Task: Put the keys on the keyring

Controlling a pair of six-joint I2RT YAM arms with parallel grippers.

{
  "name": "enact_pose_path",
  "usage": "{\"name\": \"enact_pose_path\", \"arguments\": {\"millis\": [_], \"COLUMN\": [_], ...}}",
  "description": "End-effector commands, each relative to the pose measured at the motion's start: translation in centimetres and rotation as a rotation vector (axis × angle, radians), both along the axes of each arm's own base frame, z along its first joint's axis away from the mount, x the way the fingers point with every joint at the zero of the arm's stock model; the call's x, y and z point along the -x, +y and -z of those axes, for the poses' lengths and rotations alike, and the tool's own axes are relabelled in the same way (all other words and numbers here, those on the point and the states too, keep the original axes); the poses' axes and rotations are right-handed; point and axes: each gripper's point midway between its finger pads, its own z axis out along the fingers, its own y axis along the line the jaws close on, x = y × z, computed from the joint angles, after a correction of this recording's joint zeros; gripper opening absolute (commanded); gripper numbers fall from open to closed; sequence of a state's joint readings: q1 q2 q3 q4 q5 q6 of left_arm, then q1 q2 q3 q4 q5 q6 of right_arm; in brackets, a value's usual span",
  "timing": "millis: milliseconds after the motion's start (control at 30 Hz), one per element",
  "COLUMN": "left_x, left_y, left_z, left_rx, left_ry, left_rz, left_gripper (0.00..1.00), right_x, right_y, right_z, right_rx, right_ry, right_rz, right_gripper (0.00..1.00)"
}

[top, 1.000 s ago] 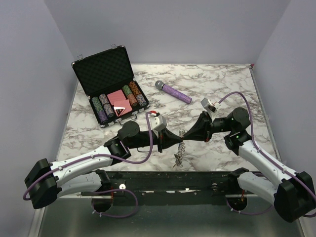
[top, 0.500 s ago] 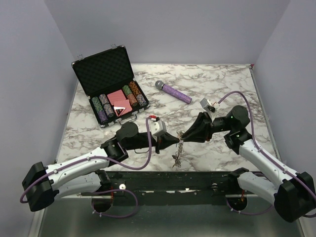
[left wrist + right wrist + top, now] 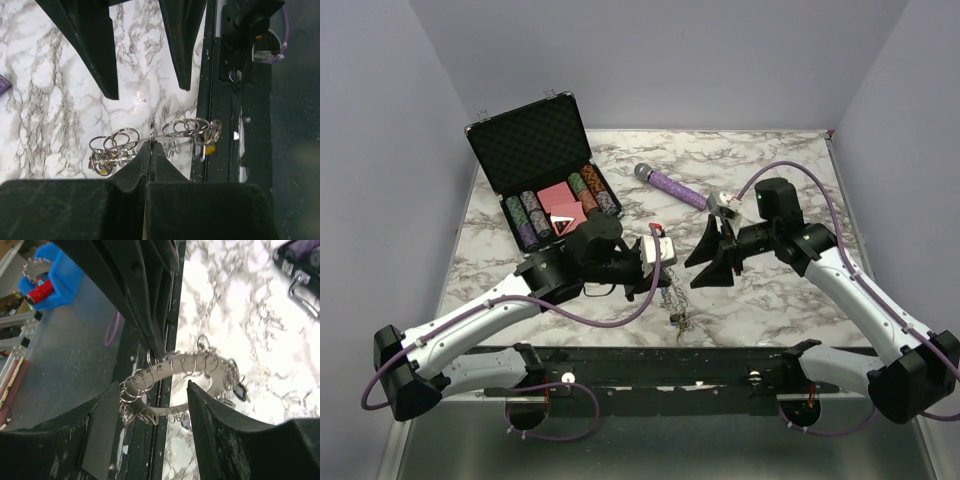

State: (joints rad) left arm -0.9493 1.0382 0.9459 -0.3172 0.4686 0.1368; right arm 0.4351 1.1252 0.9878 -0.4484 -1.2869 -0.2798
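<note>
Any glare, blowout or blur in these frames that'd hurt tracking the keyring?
Top external: even light, sharp, but keyring tiny. Left wrist: small glare spot on the table, ring crisp. Right wrist: marble blown out at right, near fingers soft and dark.

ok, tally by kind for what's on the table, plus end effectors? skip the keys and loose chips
Chip case: 1
Purple microphone: 1
Keyring: 1, pinched in the left end effector
End effectors: 2, the other being the right end effector, open
Total: 5
</note>
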Motion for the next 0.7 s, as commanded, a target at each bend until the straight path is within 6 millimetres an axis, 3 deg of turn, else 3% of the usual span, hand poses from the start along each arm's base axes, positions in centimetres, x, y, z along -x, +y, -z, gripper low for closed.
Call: {"name": "enact_pose_path", "arguments": {"millis": [0, 233, 667], "left_x": [0.7, 0.9, 1.0], "left_y": [0.9, 0.4, -0.9], "left_z": [-0.6, -0.1, -1.7], "left_rx": [-0.100, -0.168, -0.127], "left_ry": [0.095, 0.244, 0.324], "left_rz": [0.034, 0.042, 0.086], "left_gripper": [0.00, 0.00, 0.00], "right_x": [0.3, 1.1, 0.8], "right_y": [-0.2, 0.8, 2.4], "right_z": [2.4, 2.2, 2.5], "right_rx": [0.114, 0.110, 0.061], "right_ry": [-0.027, -0.061, 0.024], "right_rz": [0.011, -0.041, -0.027], "right_gripper": [0.63, 0.58, 0.53]}}
